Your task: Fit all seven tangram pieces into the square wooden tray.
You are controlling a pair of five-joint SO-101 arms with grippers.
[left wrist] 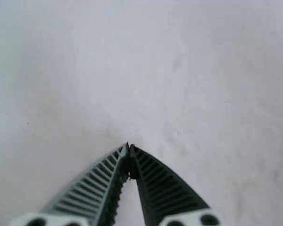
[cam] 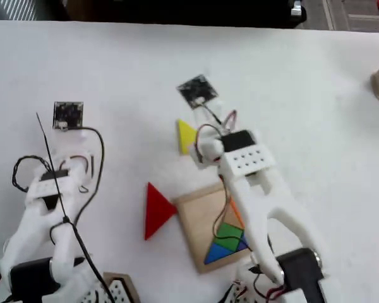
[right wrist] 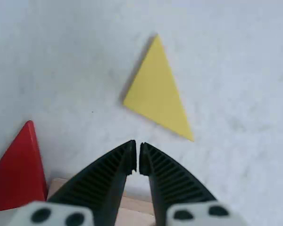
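White matte tabletop (cam: 316,95) spans the scene; dark floor (cam: 177,9) lies beyond its far edge; square wooden tray (cam: 196,214) sits near, centre; left gripper (left wrist: 129,150) and right gripper (right wrist: 137,153) are both pinched closed, empty.

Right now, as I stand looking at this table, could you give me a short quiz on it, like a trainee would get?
1. True or false: the yellow triangle lies inside the wooden tray.
2. Pick one: which loose piece lies nearer the tray? A) the red triangle B) the yellow triangle C) both equally far
3. Fill in: the left gripper is ___ (open or shut).

Key: 1 false, it lies on the table outside the tray. 2 A. 3 shut.
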